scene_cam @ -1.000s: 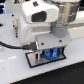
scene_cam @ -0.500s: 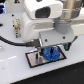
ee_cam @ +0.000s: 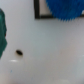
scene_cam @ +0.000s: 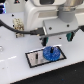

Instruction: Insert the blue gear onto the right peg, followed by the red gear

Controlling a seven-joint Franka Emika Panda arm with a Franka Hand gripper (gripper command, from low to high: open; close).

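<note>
Sitting flat on the white plate [scene_cam: 37, 58], the blue gear [scene_cam: 51, 53] lies off to one side of the fingers [scene_cam: 55, 38], which hang spread wide and empty, touching nothing. The red gear shows in neither view, so the arm has to go looking for it, and a low sweep away could catch the blue gear's teeth and lift or tilt it off the right peg, whose tip shows through the gear's centre. Whether the gear is fully seated cannot be told, so a half-seated gear could block the red one from going on.
</note>
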